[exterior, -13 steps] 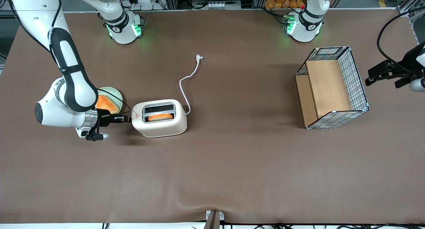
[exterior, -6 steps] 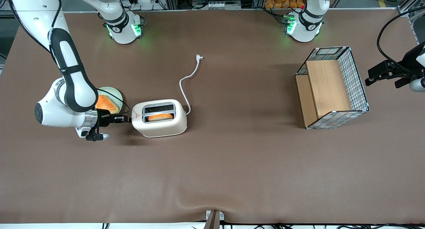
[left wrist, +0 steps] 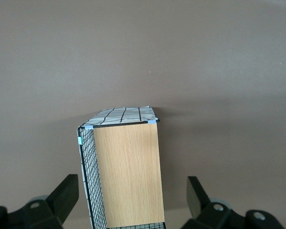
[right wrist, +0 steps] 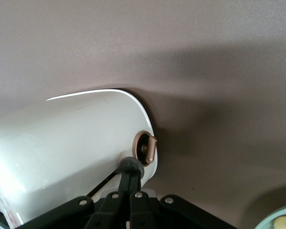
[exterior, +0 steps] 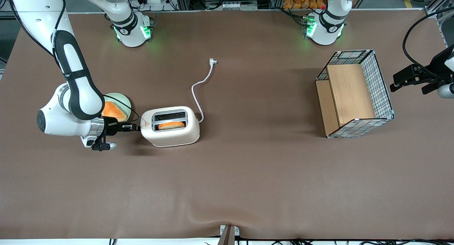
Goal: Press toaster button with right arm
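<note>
While the right arm [exterior: 72, 78] bends down from its base and lies low and level over the worktop [exterior: 248, 174], its wrist points sideways at the toaster [exterior: 170, 126], which stands toward the working arm's end with one orange slice in the slot nearer the front camera. The gripper [exterior: 133, 126] has its fingers [right wrist: 128, 179] pressed together, their tips at the copper-coloured button [right wrist: 132, 166] on the toaster's narrow end. Beside the wrist, a pale green plate [exterior: 122, 99] holds another slice.
</note>
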Tool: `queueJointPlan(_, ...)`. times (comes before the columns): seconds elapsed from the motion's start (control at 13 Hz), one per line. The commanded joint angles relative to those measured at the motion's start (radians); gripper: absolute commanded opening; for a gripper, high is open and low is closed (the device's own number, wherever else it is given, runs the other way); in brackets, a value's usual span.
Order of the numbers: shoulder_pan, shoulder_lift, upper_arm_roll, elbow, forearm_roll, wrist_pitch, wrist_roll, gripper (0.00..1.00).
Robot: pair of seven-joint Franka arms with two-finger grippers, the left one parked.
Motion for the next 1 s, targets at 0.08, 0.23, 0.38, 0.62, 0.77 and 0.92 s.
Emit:
queueJointPlan(0.08,0.010,0.039,0.004,0.006,0.038,0.041,-0.039,0.00)
queueJointPlan(0.23,-0.001,0.039,0.004,0.022,0.035,0.041,-0.039,0.00)
queueJointPlan(0.38,-0.012,0.039,0.002,0.043,0.024,0.022,-0.036,0.00)
queueJointPlan(0.62,-0.038,0.047,-0.001,0.104,0.017,-0.070,-0.033,0.00)
queueJointPlan(0.77,-0.039,0.047,-0.002,0.114,0.004,-0.072,-0.031,0.32)
queueJointPlan(0.92,-0.043,0.047,-0.002,0.124,-0.005,-0.086,-0.028,0.78)
